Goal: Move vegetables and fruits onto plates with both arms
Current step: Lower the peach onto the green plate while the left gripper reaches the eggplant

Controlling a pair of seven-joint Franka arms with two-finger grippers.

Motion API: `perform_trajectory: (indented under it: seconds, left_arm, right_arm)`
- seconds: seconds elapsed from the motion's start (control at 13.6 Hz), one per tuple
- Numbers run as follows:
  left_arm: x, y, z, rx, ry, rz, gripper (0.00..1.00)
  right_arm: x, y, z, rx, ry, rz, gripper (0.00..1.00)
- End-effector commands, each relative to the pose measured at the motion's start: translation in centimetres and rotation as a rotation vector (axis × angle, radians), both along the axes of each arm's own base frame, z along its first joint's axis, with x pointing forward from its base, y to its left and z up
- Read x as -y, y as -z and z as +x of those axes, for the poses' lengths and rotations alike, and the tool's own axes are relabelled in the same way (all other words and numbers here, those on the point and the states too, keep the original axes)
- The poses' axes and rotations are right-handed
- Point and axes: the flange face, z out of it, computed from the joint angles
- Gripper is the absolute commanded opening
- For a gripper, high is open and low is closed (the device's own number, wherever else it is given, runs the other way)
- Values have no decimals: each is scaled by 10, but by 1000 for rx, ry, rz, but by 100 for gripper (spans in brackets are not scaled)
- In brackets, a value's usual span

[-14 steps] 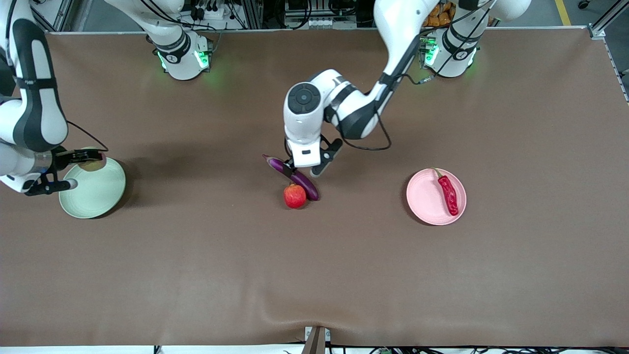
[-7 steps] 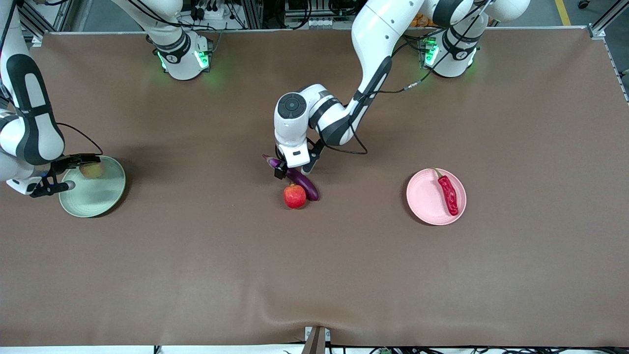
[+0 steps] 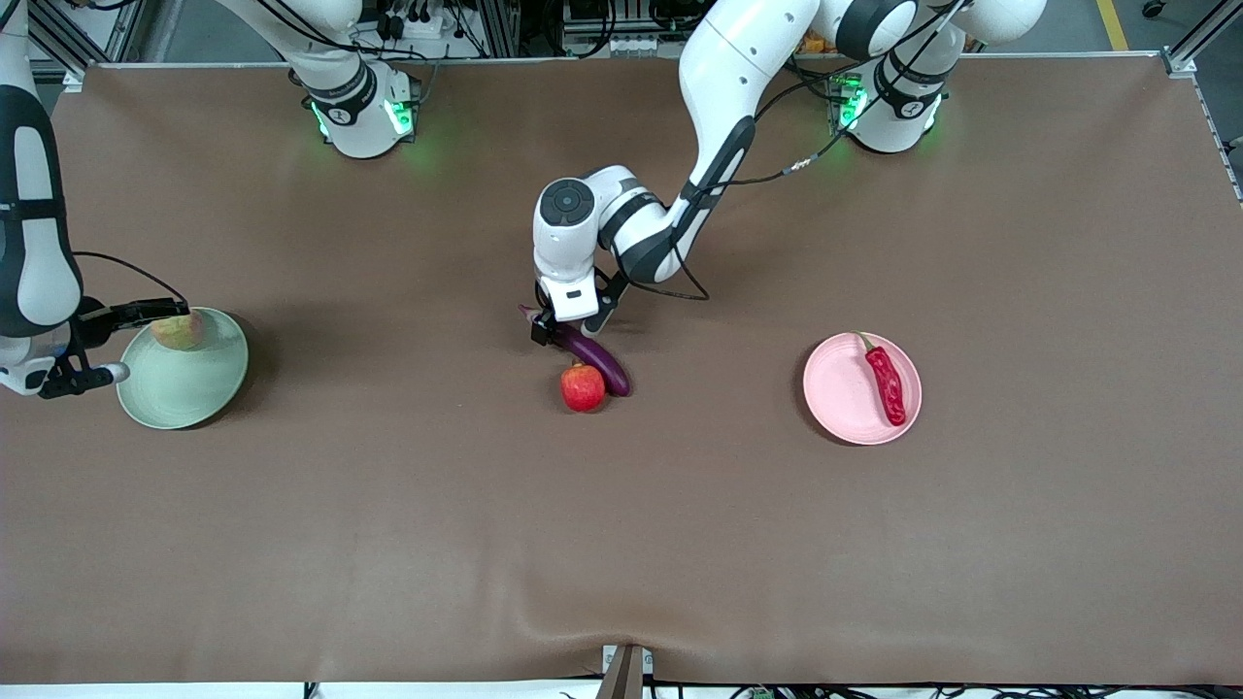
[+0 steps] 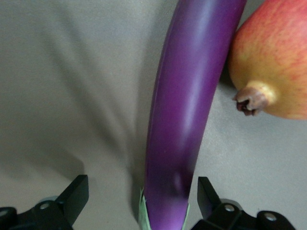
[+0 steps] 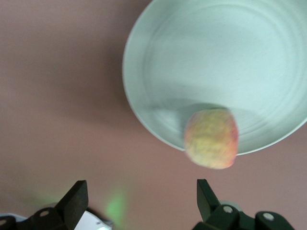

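Observation:
The purple eggplant [image 3: 604, 366] lies mid-table, touching the red fruit [image 3: 583, 387], which is nearer the camera. My left gripper [image 3: 563, 328] is low over the eggplant's stem end. In the left wrist view it [image 4: 141, 188] is open, with a finger on each side of the eggplant [image 4: 187, 120] and the red fruit [image 4: 273, 72] beside it. The yellowish-green fruit [image 3: 178, 330] rests on the pale green plate [image 3: 184, 388] at its farther rim. My right gripper [image 3: 118, 342] is beside that plate, open and empty [image 5: 141, 189]. Fruit [image 5: 211, 138] and plate [image 5: 216, 48] are in its wrist view. The red chili [image 3: 886, 385] lies on the pink plate [image 3: 835, 393].
Brown cloth covers the whole table. A fold of the cloth rises near a small bracket [image 3: 624, 670] at the front edge. The arm bases [image 3: 361, 112] [image 3: 889, 107] stand along the edge farthest from the camera. Wide bare cloth lies between the two plates.
My right gripper opened, left the yellowish-green fruit on the green plate and drew back from it. My left gripper came down around the eggplant's stem end.

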Motion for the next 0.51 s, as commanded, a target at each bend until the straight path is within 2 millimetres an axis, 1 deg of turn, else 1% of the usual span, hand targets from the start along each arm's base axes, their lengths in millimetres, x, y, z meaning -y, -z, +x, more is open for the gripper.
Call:
perform_trajectory:
  seconds: [0.0,0.07,0.15,0.22,0.29,0.44]
  left_arm:
    - [8,1,3,13,-10,-20,100]
    - [8,1,3,13,-10,-20,91]
    - [8,0,3,14,-13,-22,61]
    - [7,-6,5,16,-24,-27,25]
    - [8,-10,5,15,-28,-25,0]
    - [11,-25,-1,-1,-29,-15,0]
  right_arm:
    - [-37,-30,13,-50,75,-3,100]
    - [-52,-37,16,-76,102,10,100]
    - [-70,-44,20,-100,138,29,100]
    - [-91,-52,24,-126,177,31,100]
    - [-107,-56,27,-140,217,24,100]
    - [-144,-62,32,-154,263,15,100]
